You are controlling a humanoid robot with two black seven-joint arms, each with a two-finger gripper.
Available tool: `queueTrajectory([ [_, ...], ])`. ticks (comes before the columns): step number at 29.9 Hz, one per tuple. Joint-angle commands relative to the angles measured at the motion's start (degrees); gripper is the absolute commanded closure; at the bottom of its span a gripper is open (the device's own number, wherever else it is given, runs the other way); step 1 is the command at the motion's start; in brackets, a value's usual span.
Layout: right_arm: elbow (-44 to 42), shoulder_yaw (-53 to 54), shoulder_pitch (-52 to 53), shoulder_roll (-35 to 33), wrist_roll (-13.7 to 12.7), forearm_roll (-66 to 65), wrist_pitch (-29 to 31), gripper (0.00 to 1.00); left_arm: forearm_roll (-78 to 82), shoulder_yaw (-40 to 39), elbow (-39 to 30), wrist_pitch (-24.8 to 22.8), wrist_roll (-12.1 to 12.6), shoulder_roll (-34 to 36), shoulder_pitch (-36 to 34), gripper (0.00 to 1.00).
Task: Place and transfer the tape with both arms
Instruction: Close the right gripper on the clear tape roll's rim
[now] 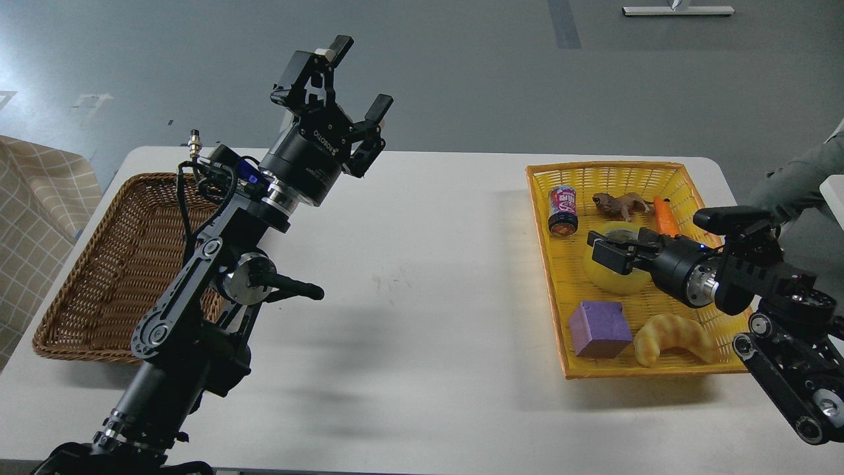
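The tape (610,277), a yellow translucent roll with a whitish core, lies flat in the yellow basket (560,290) at the right of the table. My right gripper (605,249) reaches in from the right and sits right over the roll. Its fingers stand apart, astride the roll's near wall, and I cannot tell if they touch it. My left gripper (353,79) is raised high above the table's far left-middle. It is open, empty and pointing up and away.
The yellow basket also holds a soda can (562,210), a brown toy animal (620,204), a carrot (664,216), a purple cube (599,328) and a croissant (674,338). A brown wicker basket (112,277) stands at the left, partly behind my left arm.
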Motion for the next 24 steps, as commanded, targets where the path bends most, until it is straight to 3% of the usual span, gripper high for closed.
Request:
queueTrajectory([
  [1,-1.9,-3.2,2.8,-0.3,0.1,0.0,0.0,0.00,0.0,0.0,-0.1,0.0,0.0,-0.1,0.1,0.01],
  [10,-6.9,-8.6,8.1,-0.6,0.4,-0.1,-0.1,0.00,-0.2,0.0,-0.2,-0.1,0.0,0.0,0.1,0.01],
  [24,-11.0,-8.8,8.4,1.1,0.4,-0.1,-0.7,0.00,-0.4,0.1,-0.2,-0.2,0.1,-0.1,-0.2,0.01],
])
